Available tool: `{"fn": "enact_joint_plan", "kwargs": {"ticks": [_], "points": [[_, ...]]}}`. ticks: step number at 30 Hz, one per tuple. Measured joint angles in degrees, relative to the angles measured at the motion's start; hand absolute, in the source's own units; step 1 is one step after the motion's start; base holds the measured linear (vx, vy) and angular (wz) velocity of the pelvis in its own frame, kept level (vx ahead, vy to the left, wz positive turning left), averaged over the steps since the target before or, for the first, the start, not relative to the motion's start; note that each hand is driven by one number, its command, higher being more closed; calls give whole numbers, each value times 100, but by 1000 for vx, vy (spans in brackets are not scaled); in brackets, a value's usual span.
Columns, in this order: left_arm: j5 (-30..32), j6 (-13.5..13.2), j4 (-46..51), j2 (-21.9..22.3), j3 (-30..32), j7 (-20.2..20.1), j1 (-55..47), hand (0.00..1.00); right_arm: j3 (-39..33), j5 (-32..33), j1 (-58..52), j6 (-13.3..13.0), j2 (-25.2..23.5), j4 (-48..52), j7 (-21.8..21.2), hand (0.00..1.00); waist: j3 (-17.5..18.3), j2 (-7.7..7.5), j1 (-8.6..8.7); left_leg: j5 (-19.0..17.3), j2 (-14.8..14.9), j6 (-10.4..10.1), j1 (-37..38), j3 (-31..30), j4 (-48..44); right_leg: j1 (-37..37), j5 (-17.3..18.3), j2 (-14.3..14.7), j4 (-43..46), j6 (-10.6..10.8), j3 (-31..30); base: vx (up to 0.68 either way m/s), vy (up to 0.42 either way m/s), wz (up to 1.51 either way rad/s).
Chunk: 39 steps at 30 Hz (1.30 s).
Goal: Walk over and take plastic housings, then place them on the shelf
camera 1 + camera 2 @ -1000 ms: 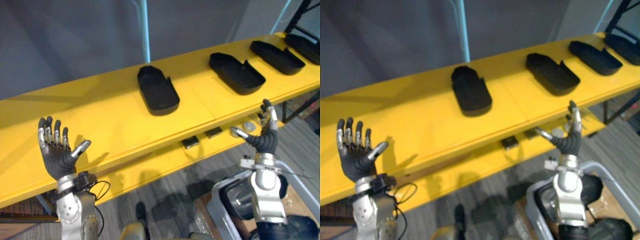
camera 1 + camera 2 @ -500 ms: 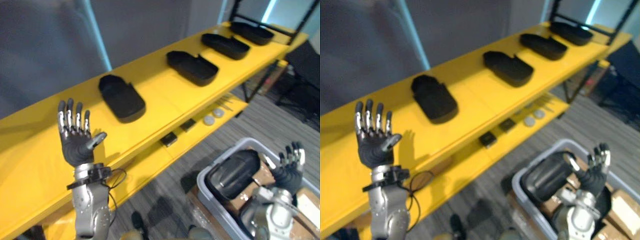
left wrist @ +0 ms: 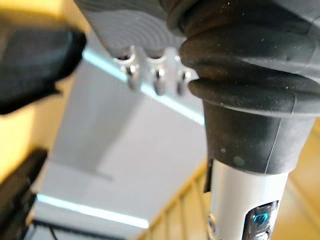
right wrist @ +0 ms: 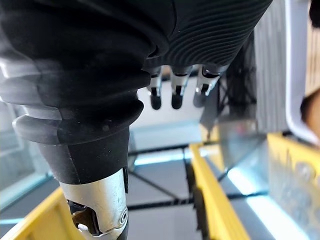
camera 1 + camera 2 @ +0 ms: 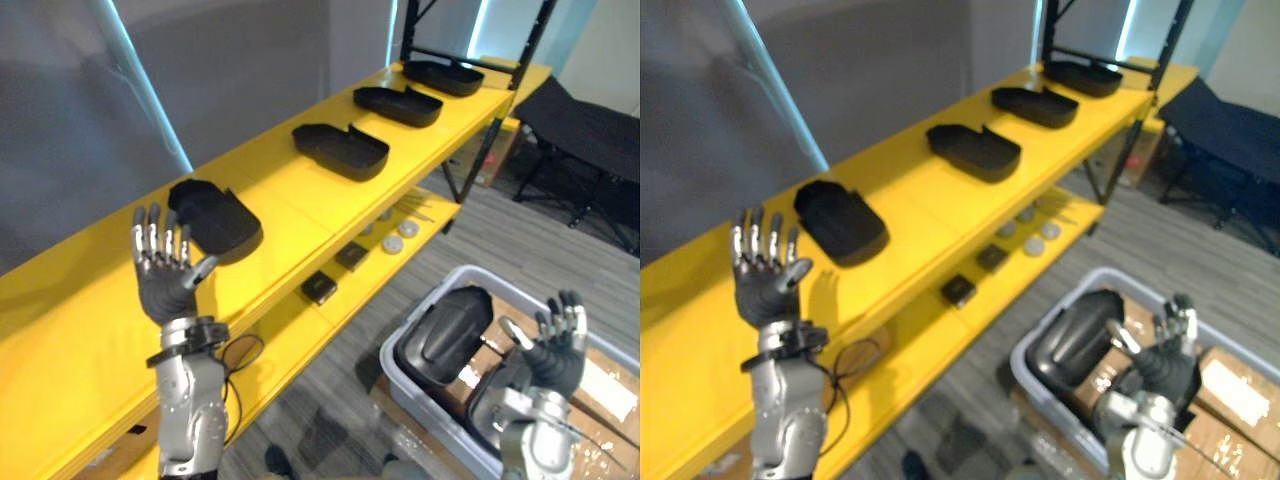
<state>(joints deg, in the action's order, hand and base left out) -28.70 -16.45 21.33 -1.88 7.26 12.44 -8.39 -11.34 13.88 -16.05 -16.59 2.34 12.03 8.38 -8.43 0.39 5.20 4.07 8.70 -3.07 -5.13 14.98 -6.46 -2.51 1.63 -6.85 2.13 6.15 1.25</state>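
Observation:
Several black plastic housings lie in a row on the yellow shelf (image 5: 290,205): the nearest housing (image 5: 213,217), a second housing (image 5: 340,150), a third housing (image 5: 397,105) and a far one (image 5: 443,77). Two more black housings sit in the grey bin (image 5: 400,378) on the floor at lower right. My left hand (image 5: 165,280) is raised, open and empty, in front of the shelf's near end, just this side of the nearest housing. My right hand (image 5: 553,352) is open and empty above the bin, to the right of the left housing in it.
A lower yellow shelf level (image 5: 290,330) holds small black blocks (image 5: 318,288) and round silver discs (image 5: 392,243). Cardboard boxes (image 5: 1230,395) lie in the bin. A black shelf post (image 5: 478,140) and a dark folding cot (image 5: 585,130) stand at right.
The camera has swung right, so the shelf has slid left and the bin shows more fully. My right hand has stayed open and moved from the shelf's edge to above the bin; my left stays raised and open.

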Motion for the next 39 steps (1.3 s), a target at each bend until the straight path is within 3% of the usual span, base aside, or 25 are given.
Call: {"fn": "enact_joint_plan", "kwargs": {"ticks": [2, 3, 4, 8, 14, 19, 24, 26, 30, 31, 33, 34, 35, 36, 37, 39], "points": [[3, -30, 39, 7, 246, 38, -214, 0, 272, 2, 633, 18, 483, -285, -150, 0, 5, 78, -351, -899, 22, -56, -243, -1391, -879, 160, -114, 158, -121, -25, -678, -72, 115, -158], [7, -38, 71, 5, 289, 39, -273, 0, 324, 2, 781, 17, 591, -346, -182, 0, 27, 139, -377, -1096, 16, -215, -243, -1602, -976, 182, -133, 195, -133, -17, -793, -59, 214, -123], [17, -82, 116, -2, 344, 29, -309, 0, 397, 0, 946, 17, 657, -390, -205, 0, 34, 140, -388, -1243, -32, -412, -238, -1565, -1077, 217, -154, 174, -127, 19, -951, -51, 179, -74], [261, -258, 504, -13, 574, 38, -308, 0, 712, 3, 1025, 20, 648, -388, -259, 0, -97, -178, -445, -1404, -299, -289, -265, -1105, -1255, 545, -335, -113, 3, 203, -1329, -61, 166, -60], [266, -257, 503, 0, 838, 101, -429, 0, 973, 111, 1041, 23, 620, -487, -469, 0, -147, -72, -442, -1862, -163, -203, -299, -691, -1806, 648, -604, -94, -29, 210, -1068, -47, 86, -52], [234, -333, 502, 17, 838, 247, -597, 0, 1095, 58, 970, 80, 579, -567, -359, 0, -187, -4, -454, -1904, -113, -246, -289, -686, -1814, 734, -544, -30, -23, 136, -1054, -53, 30, -13], [205, -781, 469, 12, 580, 240, -593, 0, 908, 118, 595, 166, 585, -598, -337, 0, -156, 85, -398, -1949, 6, -348, -420, -1047, -1809, 763, -401, 85, 107, 109, -579, 31, -38, 21], [207, -933, 435, 14, 309, 172, -301, 0, 676, 237, 528, 160, 590, -796, -317, 0, -192, 138, -304, -1896, 8, -388, -473, -1256, -1896, 895, -204, 132, 605, 148, -416, 96, -61, 33], [256, -896, 437, -4, 250, -28, -12, 0, 465, 382, 421, 154, 504, -987, -80, 0, -270, 163, -261, -1949, -5, -358, -60, -1267, -1878, 829, -158, 182, 945, 154, -571, 68, 18, -42], [240, -812, 437, -26, 250, -142, 40, 0, 332, 495, 282, 68, 316, -1009, -80, 0, -318, 92, -263, -2056, -50, -311, 237, -1100, -1694, 825, -167, 162, 1029, 169, -674, -17, 98, -83], [272, -679, 435, -111, 243, -131, -32, 0, 312, 620, 138, 3, 114, -960, -128, 0, -425, -57, -277, -2040, -165, -244, 528, -727, -1565, 864, -330, 16, 1020, 240, -508, -86, 75, -91], [272, -617, 435, -136, 212, -121, -71, 0, 313, 620, 91, 3, 96, -920, -181, 0, -447, -49, -246, -2060, -159, -208, 542, -619, -1587, 873, -483, 7, 964, 216, -391, -205, 65, -92], [269, -538, 443, -196, 157, -123, -99, 0, 375, 612, -39, -2, 92, -848, -245, 0, -479, -29, -230, -2070, -107, -81, 511, -408, -1588, 933, -1008, 65, 680, 231, -215, -278, 98, -116], [270, -494, 450, -225, 246, -125, -124, 0, 438, 603, -40, -4, 70, -837, -243, 0, -510, 120, -308, -2020, 93, 49, 491, -49, -1515, 991, -1269, 111, 470, 197, -150, -275, 123, -117], [268, -460, 434, -252, 295, -123, -125, 0, 507, 596, -57, -4, 66, -813, -234, 0, -513, 118, -278, -1983, 111, 81, 484, 36, -1467, 1079, -1053, 70, 859, -58, -1, -232, 142, -92], [206, -420, 419, -274, 330, -150, -133, 0, 592, 491, -119, 2, 46, -795, -154, 0, -509, 145, -267, -1796, 130, 176, 503, 144, -1236, 1095, -141, -241, 2291, -207, 262, -138, 118, -35]]}}
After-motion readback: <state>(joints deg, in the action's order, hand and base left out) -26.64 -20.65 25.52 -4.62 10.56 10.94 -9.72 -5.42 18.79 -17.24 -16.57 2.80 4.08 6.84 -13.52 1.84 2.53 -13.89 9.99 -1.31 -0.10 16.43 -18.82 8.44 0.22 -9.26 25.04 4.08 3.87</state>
